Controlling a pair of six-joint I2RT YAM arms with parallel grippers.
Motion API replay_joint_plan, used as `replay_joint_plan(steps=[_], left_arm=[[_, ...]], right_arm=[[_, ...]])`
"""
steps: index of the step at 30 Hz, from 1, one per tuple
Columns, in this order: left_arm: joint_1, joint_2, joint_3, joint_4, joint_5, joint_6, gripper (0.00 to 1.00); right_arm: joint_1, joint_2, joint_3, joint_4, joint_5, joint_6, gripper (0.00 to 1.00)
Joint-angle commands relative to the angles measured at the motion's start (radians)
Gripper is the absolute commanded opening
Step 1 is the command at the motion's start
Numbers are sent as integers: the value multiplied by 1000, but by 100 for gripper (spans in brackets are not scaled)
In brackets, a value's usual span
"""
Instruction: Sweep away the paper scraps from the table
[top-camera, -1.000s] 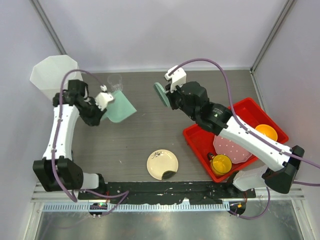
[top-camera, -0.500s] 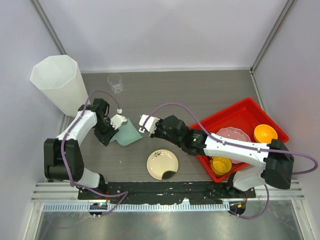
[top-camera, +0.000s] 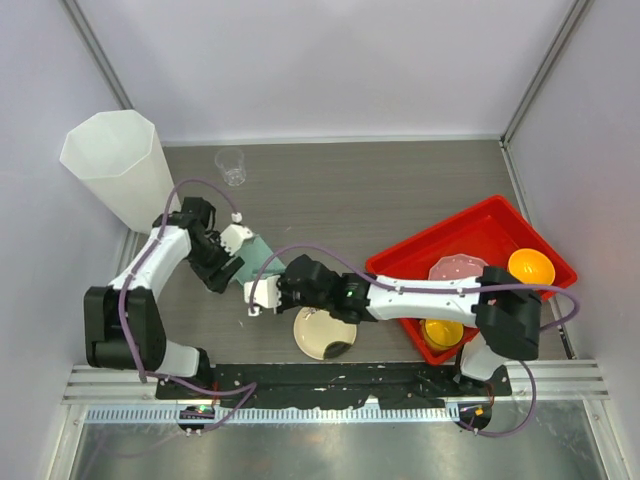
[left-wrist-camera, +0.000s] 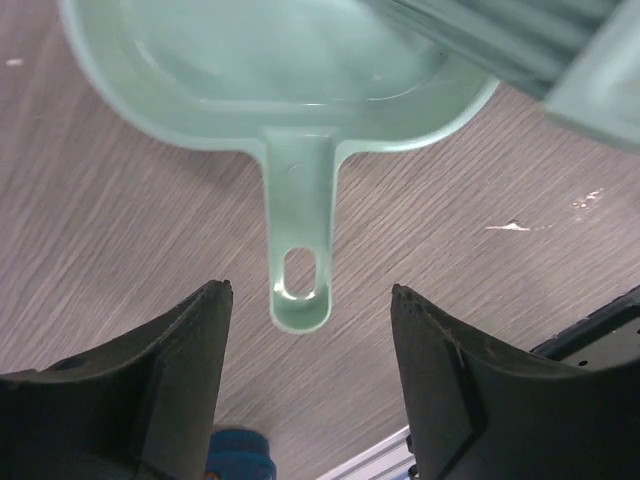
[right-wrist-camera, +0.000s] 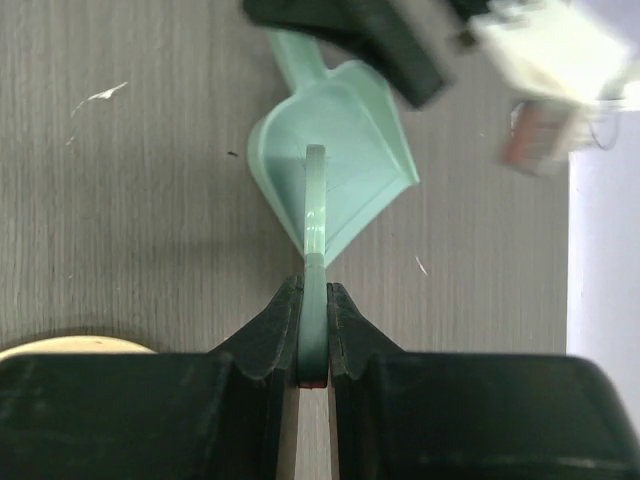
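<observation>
No paper scraps show as wads; only tiny white flecks (right-wrist-camera: 100, 95) lie on the table (top-camera: 400, 190). A mint-green dustpan (top-camera: 256, 254) lies flat on the table at the left front. My left gripper (top-camera: 228, 262) is open at its left. In the left wrist view the dustpan's handle end (left-wrist-camera: 300, 295) sits between the fingers of the left gripper (left-wrist-camera: 310, 290), touching neither. My right gripper (top-camera: 272, 285) is shut on a mint-green brush (right-wrist-camera: 316, 200), seen edge-on in the right wrist view, where the right gripper (right-wrist-camera: 315, 290) holds it over the dustpan's (right-wrist-camera: 340, 150) mouth.
A cream plate (top-camera: 325, 332) lies just right of the right gripper. A clear cup (top-camera: 230, 165) and a tall white bin (top-camera: 110, 160) stand at the far left. A red tray (top-camera: 470, 235) with bowls sits at the right.
The dustpan came down from beside the bin to the table, and my left gripper now stands open at its left. My right arm swung the brush from the far middle to the dustpan.
</observation>
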Motion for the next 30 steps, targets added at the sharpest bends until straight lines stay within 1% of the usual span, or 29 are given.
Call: replay_joint_plan(steps=[1,2,5,8,10,12,13,15,17,20,21,22,25,29,30], left_arm=[[52,-138,96,-99,62,-9,70],[61,-150,108,-128,64,-9,70],[155,-188,128,-168,93,-15,72],[240,-207,146,-192,154,-40,73],[285,-213,146,-188,192,-55,73],[303,-218,133,-153,202,-86,73],[313,-219,125,-139,202,-95,74],[319,-227,103,-88,202,-133,74],[330,-234,82,-45,214,-156,75],[337,-264,48,15,223,-189,77],[339,-274,38,33,219,-198,78],[339,-296,25,54,210,-224,78],[339,-348,-28,146,168,-277,80],[339,-406,-103,251,136,-325,82],[339,-415,-114,263,134,-331,82]], right_arm=[[8,65,99,6,-55,-110,1],[9,80,108,13,-62,-142,1],[8,138,153,25,-53,-188,1],[8,184,162,68,-3,-231,1],[8,203,168,68,5,-251,1],[8,232,174,48,-3,-262,1],[8,240,176,24,-3,-262,5],[8,261,179,14,3,-248,27],[9,267,196,-18,19,-210,52],[12,237,199,-33,24,-147,61],[14,197,191,-18,17,-131,84],[15,174,173,-10,13,-115,86],[35,84,154,-32,-32,-50,86],[51,-8,174,-167,-107,56,87],[51,-28,180,-202,-184,95,87]])
